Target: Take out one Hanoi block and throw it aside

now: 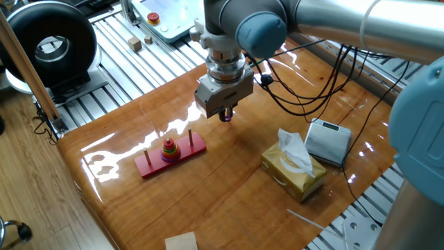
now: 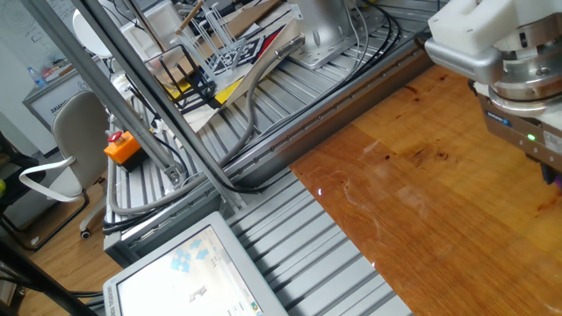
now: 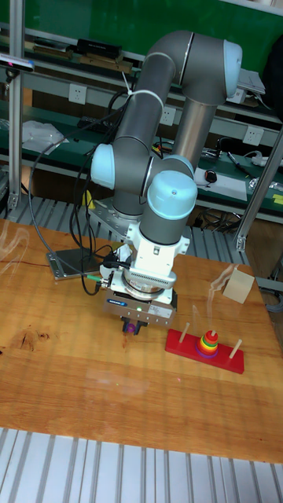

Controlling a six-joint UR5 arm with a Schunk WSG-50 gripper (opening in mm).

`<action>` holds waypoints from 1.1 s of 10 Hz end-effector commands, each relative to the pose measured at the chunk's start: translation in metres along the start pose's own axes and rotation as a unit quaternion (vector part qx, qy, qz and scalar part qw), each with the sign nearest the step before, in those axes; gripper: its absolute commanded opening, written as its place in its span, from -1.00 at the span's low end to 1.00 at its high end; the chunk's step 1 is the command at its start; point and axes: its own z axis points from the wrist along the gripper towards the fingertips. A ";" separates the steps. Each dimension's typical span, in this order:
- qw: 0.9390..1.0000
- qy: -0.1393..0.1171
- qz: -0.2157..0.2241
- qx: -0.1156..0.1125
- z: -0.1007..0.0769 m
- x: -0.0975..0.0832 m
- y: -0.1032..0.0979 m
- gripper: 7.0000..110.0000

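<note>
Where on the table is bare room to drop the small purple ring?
Bare wood lies under the gripper, between the red peg base and the tissue box, and along the table's near edge. It is clear of the tissue box and the grey device.

table (image 1: 229, 180): glossy wood, glare near left edge | surround: grey slatted metal (image 2: 299, 237) | floor (image 1: 28, 194): wood planks | chair (image 2: 75, 132) beyond far side | green wall (image 3: 94, 20) behind shelves
</note>
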 end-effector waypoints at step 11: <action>0.997 -0.057 0.035 -0.027 0.005 -0.037 0.015 -1.00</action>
